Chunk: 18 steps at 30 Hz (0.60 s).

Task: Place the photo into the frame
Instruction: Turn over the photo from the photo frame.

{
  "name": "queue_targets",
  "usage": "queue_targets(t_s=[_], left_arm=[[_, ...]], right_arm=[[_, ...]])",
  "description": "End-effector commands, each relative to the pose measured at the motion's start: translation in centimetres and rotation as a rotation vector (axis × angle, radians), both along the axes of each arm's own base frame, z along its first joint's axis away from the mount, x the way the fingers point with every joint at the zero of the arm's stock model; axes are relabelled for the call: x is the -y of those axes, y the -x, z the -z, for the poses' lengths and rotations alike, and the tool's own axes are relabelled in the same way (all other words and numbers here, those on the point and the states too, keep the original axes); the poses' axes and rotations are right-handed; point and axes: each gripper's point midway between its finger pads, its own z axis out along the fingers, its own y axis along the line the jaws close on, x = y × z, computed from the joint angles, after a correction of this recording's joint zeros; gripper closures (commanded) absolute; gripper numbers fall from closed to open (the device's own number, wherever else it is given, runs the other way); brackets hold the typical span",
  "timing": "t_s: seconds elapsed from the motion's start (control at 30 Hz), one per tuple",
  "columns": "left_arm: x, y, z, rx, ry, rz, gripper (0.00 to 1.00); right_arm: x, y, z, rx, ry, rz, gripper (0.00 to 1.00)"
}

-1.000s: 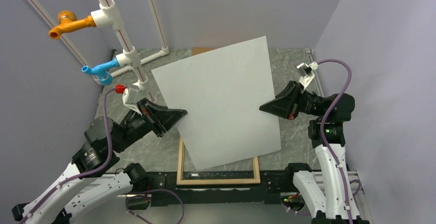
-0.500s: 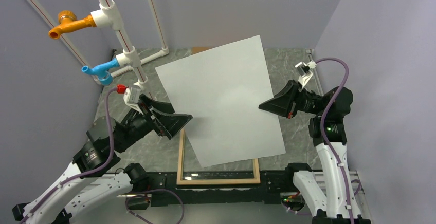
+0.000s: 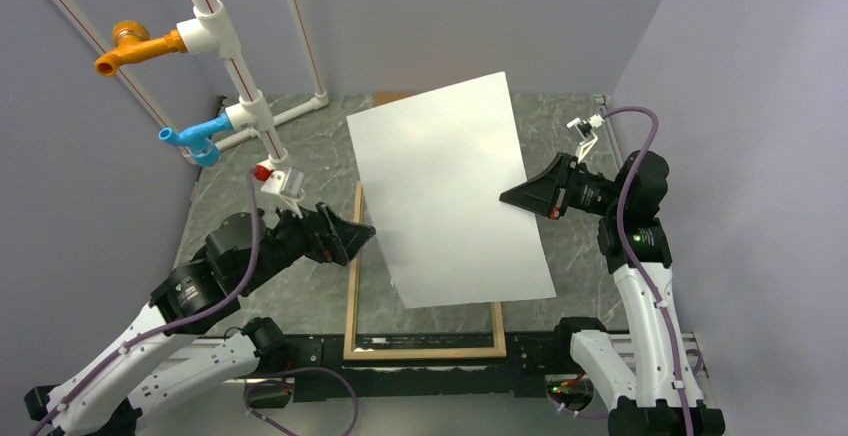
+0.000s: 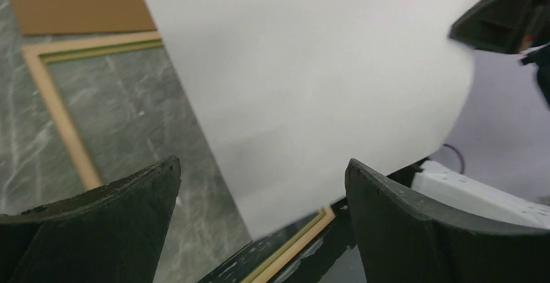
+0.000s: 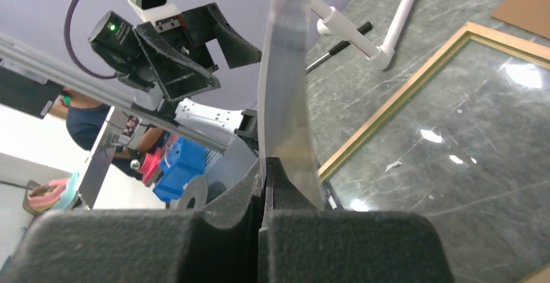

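Photo (image 3: 450, 186): edge pinched in right jaws; left jaws stood released beside it. Risk: unsupported sheet could droop, twist, miss frame (image 3: 352, 286) beneath jaws.

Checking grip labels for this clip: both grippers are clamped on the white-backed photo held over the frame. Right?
Not quite. Only the right gripper is clamped on the photo. The left gripper stands open, gripping nothing, as the left wrist view shows. The photo is indeed held over the frame.
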Motion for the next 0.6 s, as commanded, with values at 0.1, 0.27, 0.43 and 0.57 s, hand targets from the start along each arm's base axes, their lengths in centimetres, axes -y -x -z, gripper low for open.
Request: queue_targets(t_s=[0.1,0.27,0.43,0.57], left_arm=[[-1.3,-1.0,6.6,-0.186,-0.262,-0.088,0.01],[-0.8,-0.9,11.8,-0.317,-0.373,-0.080,0.01],[-0.7,-0.7,15.1,-0.411,-0.444,-0.084,0.01],[-0.7,-0.8,17.4,-0.459,-0.512,-0.090,0.01]], right_arm=[[0.5,-1.9,1.2,-0.046,0.039,0.096,1.00],[0.8,-2.9,2.9,-0.111,0.058,0.142,1.00],[1.3,-3.9,4.6,-0.183,0.097,0.196,1.00],[1.7,-4.7,5.7,-0.238,0.129,0.234,1.00]])
